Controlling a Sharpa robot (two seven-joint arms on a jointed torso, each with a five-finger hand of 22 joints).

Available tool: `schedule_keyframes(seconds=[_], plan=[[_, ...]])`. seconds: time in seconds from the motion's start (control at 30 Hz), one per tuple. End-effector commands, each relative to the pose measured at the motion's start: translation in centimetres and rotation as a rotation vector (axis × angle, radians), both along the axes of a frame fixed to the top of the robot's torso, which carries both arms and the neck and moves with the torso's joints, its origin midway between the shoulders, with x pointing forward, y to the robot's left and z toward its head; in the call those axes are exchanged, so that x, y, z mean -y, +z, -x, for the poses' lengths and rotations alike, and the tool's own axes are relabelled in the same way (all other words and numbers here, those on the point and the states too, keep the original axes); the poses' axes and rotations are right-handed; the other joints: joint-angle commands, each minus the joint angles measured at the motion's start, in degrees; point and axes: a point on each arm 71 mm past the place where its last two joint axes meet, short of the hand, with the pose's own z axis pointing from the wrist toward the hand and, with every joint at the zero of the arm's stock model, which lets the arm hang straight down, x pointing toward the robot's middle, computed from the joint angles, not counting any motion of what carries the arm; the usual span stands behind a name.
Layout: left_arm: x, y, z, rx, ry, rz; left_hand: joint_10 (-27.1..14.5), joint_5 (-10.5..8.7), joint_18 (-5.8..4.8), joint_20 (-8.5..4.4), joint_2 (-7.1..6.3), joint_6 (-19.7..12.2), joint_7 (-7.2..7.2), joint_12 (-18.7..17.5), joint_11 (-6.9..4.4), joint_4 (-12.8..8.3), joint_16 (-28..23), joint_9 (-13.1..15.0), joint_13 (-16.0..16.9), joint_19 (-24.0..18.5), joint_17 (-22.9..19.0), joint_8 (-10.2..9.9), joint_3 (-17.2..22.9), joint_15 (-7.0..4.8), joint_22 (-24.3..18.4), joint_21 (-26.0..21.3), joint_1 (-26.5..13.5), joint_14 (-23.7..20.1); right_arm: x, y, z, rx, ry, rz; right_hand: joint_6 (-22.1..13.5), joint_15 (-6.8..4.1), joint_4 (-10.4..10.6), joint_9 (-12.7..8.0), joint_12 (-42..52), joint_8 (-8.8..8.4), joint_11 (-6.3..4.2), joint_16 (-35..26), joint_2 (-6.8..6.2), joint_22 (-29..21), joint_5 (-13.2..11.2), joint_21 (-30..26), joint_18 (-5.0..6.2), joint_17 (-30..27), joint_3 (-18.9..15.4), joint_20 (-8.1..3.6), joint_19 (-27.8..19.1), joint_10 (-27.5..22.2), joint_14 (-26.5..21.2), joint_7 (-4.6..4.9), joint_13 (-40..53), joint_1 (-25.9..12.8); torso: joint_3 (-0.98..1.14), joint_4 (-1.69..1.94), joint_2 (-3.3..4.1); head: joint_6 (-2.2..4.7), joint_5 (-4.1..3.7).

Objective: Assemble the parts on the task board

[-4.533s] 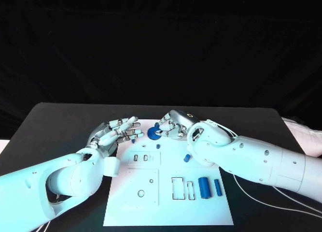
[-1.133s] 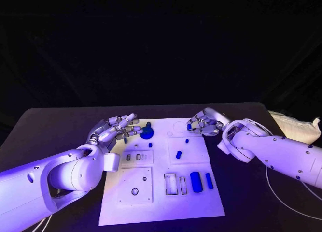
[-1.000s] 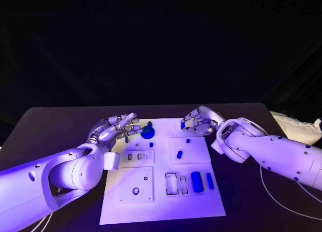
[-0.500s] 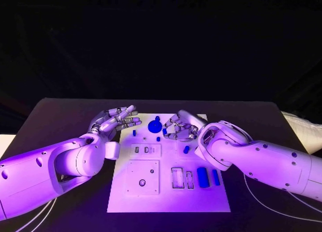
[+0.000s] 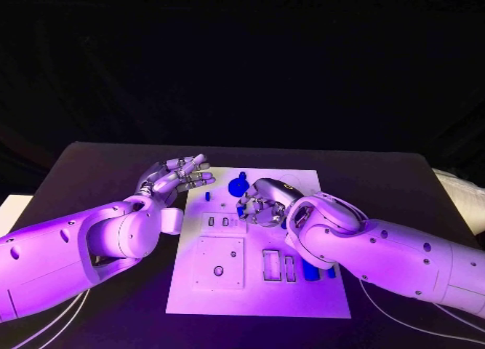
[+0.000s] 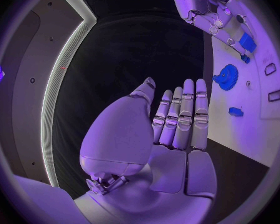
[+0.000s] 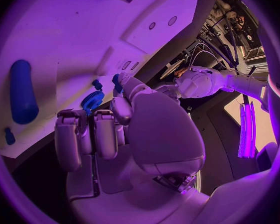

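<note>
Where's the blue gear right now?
In the head view the round blue toothed gear sits on the far end of the white task board, between the left hand and the right hand, with neither hand holding it.

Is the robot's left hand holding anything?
No. The left hand is open: its fingers are spread and empty beside the task board.

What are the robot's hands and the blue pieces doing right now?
left hand: open, fingers spread, holding nothing, beside the board's far left corner.
right hand: fingers curled over the board; it holds a small blue piece.
blue gear: sitting at the board's far end.
blue cylinder: lying on the board.
task board: flat on the table.
</note>
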Motion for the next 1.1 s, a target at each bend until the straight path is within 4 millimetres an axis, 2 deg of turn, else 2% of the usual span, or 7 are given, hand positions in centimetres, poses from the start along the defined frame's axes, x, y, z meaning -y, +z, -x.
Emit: schedule_keyframes(seconds=[0.03, 0.17, 0.37, 0.57, 1.1], plan=[[0.3, 0.2, 0.1, 0.009, -0.018, 0.022, -0.3, 0.11, 0.63, -0.02, 0.45, -0.3, 0.03, -0.1, -0.07, -0.4, -0.4, 0.0, -0.1, 0.5, 0.1, -0.2, 0.0, 0.02, 0.0, -0.3, 0.0, -0.5, -0.4, -0.5, 0.1, 0.005, 0.002, 0.051, 0.5, -0.17, -0.1, 0.1, -0.2, 0.30, 0.02, -0.4, 1.80, 7.9, -0.4, -0.1, -0.83, 4.9, 0.3, -0.21, 0.9, -0.3, 4.0, 0.05, 0.1, -2.2, 0.08, 0.01, 0.10, -0.10, 0.51], [0.4, 0.2, 0.1, 0.008, -0.022, 0.025, -0.3, 0.11, 0.63, -0.02, 0.45, -0.3, 0.03, -0.1, -0.07, -0.4, -0.4, 0.0, -0.1, 0.5, 0.1, -0.2, 0.0, 0.02, 0.0, -0.3, 0.0, -0.5, -0.9, -0.9, 0.1, -0.004, 0.007, 0.054, 0.4, -0.16, -0.1, 0.1, -0.3, 0.27, 0.03, -0.4, 1.75, 7.8, -0.4, -0.2, -0.81, 4.8, 0.3, -0.20, 0.8, -0.4, 4.0, 0.06, 0.1, -2.2, 0.07, -0.02, 0.07, -0.53, 0.87], [0.5, 0.2, 0.2, 0.008, -0.027, 0.027, -0.3, 0.10, 0.63, -0.02, 0.45, -0.3, 0.06, -0.1, -0.06, -0.3, -0.4, 0.0, -0.1, 0.5, 0.1, -0.1, -0.1, 0.02, -0.1, -0.3, -0.1, -0.4, -1.3, -1.1, 0.2, -0.010, 0.014, 0.056, 0.4, -0.16, -0.1, 0.1, -0.4, 0.24, 0.04, -0.4, 1.67, 7.7, -0.4, -0.2, -0.79, 4.8, 0.3, -0.20, 0.8, -0.4, 4.0, 0.08, 0.1, -2.3, 0.08, -0.14, 0.10, -0.86, 1.01], [0.6, 0.2, 0.2, 0.008, -0.029, 0.028, -0.3, 0.10, 0.63, -0.02, 0.45, -0.3, 0.06, -0.1, -0.06, -0.3, -0.4, 0.0, -0.1, 0.5, 0.1, -0.1, -0.1, 0.02, -0.1, -0.3, -0.1, -0.4, -1.7, -1.3, 0.3, -0.021, 0.027, 0.064, 0.3, -0.13, -0.1, 0.1, -0.4, 0.16, 0.08, -0.5, 1.45, 7.7, -0.4, -0.2, -0.78, 4.7, 0.3, -0.18, 0.7, -0.4, 4.0, 0.12, 0.1, -2.7, 0.14, -0.11, 0.09, -1.05, 1.16], [0.7, 0.3, 0.3, 0.006, -0.032, 0.030, -0.3, 0.10, 0.63, -0.02, 0.45, -0.3, 0.06, -0.1, -0.06, -0.3, -0.4, 0.0, -0.1, 0.5, 0.1, -0.1, -0.1, 0.02, -0.1, -0.3, -0.2, -0.4, -1.9, -1.7, 0.4, -0.051, 0.044, 0.099, -0.3, 0.00, -0.3, -0.1, -1.3, -0.29, 0.26, -0.9, 0.58, 7.0, -0.3, -0.6, -0.62, 4.1, 0.3, -0.07, 0.3, -0.9, 3.9, 0.37, -0.4, -3.8, 0.11, -0.12, 0.07, -1.41, 1.23]])
